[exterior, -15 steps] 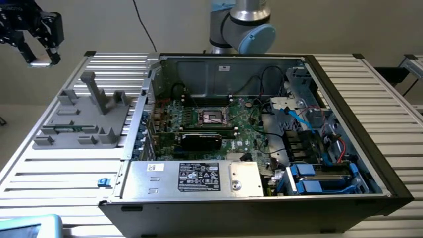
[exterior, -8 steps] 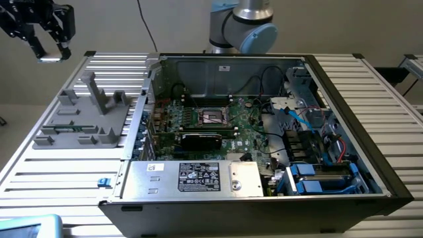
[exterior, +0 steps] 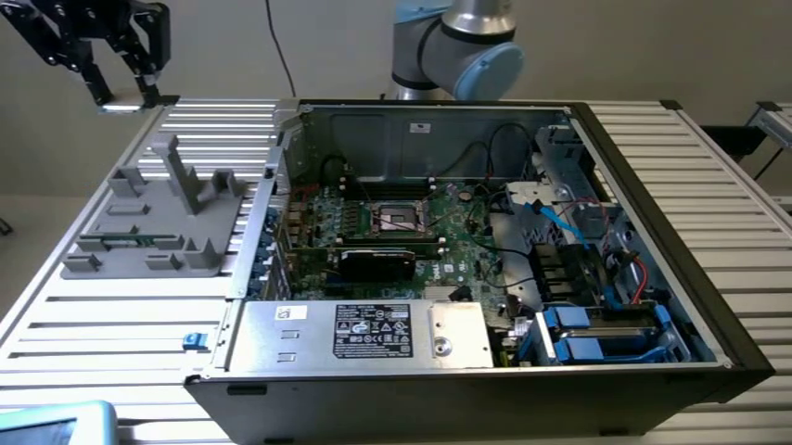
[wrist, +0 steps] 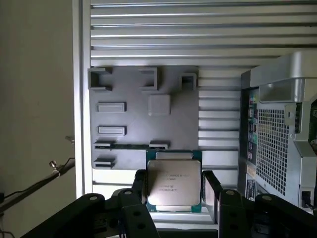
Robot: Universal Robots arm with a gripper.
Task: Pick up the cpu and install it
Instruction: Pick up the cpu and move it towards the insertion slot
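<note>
Over the far corner of the ribbed aluminium table (exterior: 693, 185), on the exterior view's left, the black two-fingered gripper (exterior: 124, 91) pinches the small, flat, silver-topped square cpu (wrist: 174, 183) by two opposite edges. It is probably light, stiff, slick and fragile underneath, so those edges suit gripping best.

I read nothing for certain | cpu (wrist: 173, 182) lid: faint engraved lines, illegible | power supply (exterior: 461, 336) black label (exterior: 371, 331): white print, possibly certification marks, unreadable
</note>
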